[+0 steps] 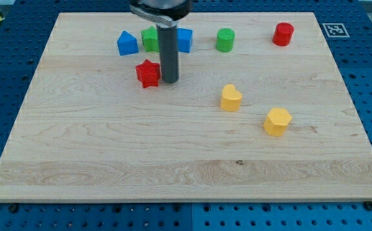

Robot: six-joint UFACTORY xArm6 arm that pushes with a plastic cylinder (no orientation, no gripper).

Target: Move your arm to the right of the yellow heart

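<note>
The yellow heart (231, 98) lies right of the board's middle. My tip (170, 80) rests on the board well to the heart's left and a little above it, just right of the red star (148, 73), close to it or touching. The rod rises from the tip to the view's top and hides part of a green block (149, 38) and part of a blue block (184, 39).
A yellow hexagon-like block (277, 121) lies below and right of the heart. A blue block (127, 43), a green cylinder (225, 40) and a red cylinder (283, 34) stand along the top. The wooden board (109, 154) sits on a blue perforated table.
</note>
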